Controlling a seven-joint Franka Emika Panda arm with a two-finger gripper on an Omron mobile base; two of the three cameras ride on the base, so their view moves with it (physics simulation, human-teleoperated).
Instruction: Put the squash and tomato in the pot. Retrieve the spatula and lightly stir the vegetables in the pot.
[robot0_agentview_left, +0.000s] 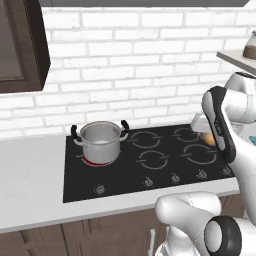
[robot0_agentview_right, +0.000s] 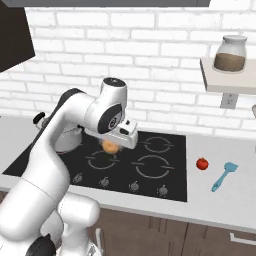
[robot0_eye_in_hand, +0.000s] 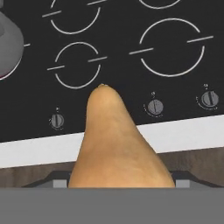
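My gripper (robot0_agentview_right: 117, 141) is shut on the squash (robot0_agentview_right: 109, 146), a tan-yellow vegetable hanging above the middle of the black cooktop (robot0_agentview_right: 150, 172). The hand view has the squash (robot0_eye_in_hand: 116, 144) rising large between the fingers, over the front knobs. From the left base view the squash (robot0_agentview_left: 209, 138) peeks out behind my forearm. The steel pot (robot0_agentview_left: 101, 142) with black loop handles stands on the leftmost burner, to the left of the gripper; its rim (robot0_eye_in_hand: 8, 43) shows in the hand view's corner. On the counter to the right of the cooktop lie the red tomato (robot0_agentview_right: 202, 163) and the teal spatula (robot0_agentview_right: 223, 176).
The burner under the pot glows red (robot0_agentview_left: 95, 161). A row of knobs (robot0_agentview_left: 148, 182) lines the cooktop's front. A wall shelf (robot0_agentview_right: 227, 80) with a glass jar (robot0_agentview_right: 230, 53) hangs at the right. A dark cabinet (robot0_agentview_left: 20, 45) hangs at the upper left.
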